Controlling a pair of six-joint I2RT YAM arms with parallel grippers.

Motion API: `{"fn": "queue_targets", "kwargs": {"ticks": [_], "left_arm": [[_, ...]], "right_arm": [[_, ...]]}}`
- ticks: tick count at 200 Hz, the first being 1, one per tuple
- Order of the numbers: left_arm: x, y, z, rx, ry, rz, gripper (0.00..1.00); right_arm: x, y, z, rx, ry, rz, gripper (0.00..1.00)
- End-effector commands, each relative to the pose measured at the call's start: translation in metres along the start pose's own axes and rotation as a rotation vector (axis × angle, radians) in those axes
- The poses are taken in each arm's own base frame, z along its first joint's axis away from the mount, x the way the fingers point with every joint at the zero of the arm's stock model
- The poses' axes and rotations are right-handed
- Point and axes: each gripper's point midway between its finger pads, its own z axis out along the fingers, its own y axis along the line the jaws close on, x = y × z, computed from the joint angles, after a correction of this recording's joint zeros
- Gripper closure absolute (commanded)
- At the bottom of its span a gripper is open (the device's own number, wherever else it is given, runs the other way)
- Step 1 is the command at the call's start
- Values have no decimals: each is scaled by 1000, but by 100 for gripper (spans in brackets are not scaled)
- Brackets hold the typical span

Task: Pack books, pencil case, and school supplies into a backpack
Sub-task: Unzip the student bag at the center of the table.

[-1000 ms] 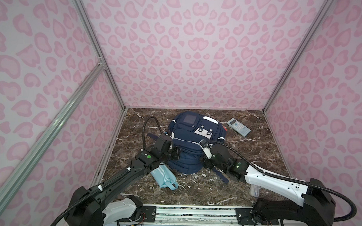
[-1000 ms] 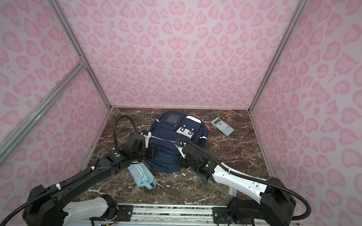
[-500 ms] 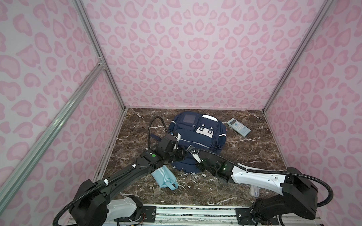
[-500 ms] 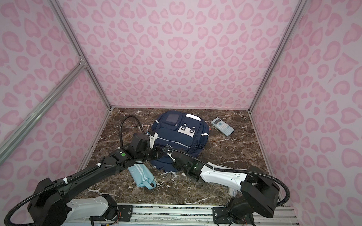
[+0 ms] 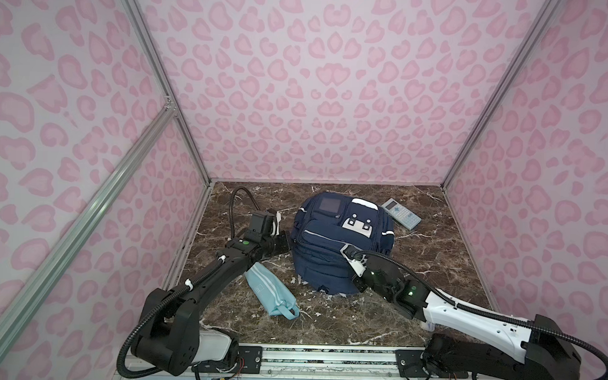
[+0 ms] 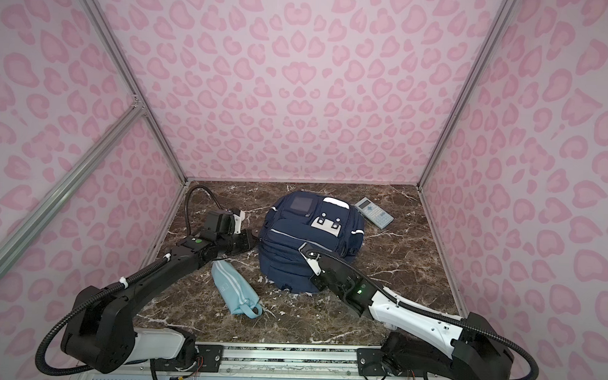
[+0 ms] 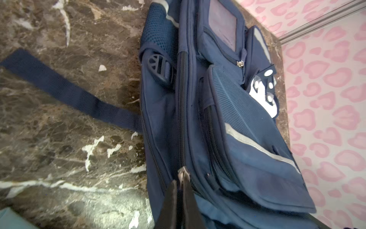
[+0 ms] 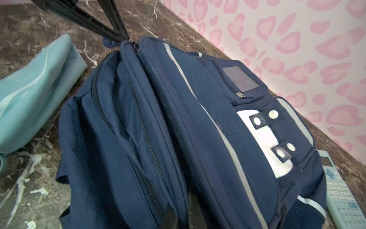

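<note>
On the marbled table (image 5: 432, 272), the zipper pull (image 7: 183, 174) is clenched by left claw (image 7: 180, 186); backpack (image 5: 329, 233), pinched by right claw (image 5: 345, 249), must be kept taut.

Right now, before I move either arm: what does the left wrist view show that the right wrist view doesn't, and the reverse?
Left wrist only: a loose navy strap lying flat on the marble table, and a black buckle on the side of the backpack.
Right wrist only: the calculator beside the backpack, and the unzipped main opening.
Both: the backpack's front pockets, the pencil case (only a corner in the left wrist view), and the left gripper shut on a zipper pull.
</note>
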Motion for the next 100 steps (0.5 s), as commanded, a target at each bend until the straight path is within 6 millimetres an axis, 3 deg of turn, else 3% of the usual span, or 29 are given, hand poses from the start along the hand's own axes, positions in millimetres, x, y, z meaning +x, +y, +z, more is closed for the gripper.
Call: {"fn": "queue_targets", "kwargs": {"ticks": [1, 18, 33, 51, 59, 74, 100], "left_arm": [[-36, 17, -12, -113, -182, 6, 97], [-15, -3, -19, -60, -156, 25, 97], [8, -24, -22, 2, -129, 35, 97], [33, -50, -22, 63, -86, 70, 97], [41, -59, -22, 71, -73, 91, 97], [51, -69, -25, 81, -62, 99, 97], [64, -85, -26, 123, -38, 115, 97]], "right_arm": [[25, -32, -2, 162, 93, 49, 100], [34, -53, -9, 283, 167, 101, 58], [26, -39, -14, 210, 170, 136, 45], [-5, 0, -23, 42, 61, 129, 32], [-19, 11, -27, 15, 5, 115, 20], [-38, 25, -28, -10, -57, 68, 14], [-42, 41, -4, -43, -5, -27, 14]]}}
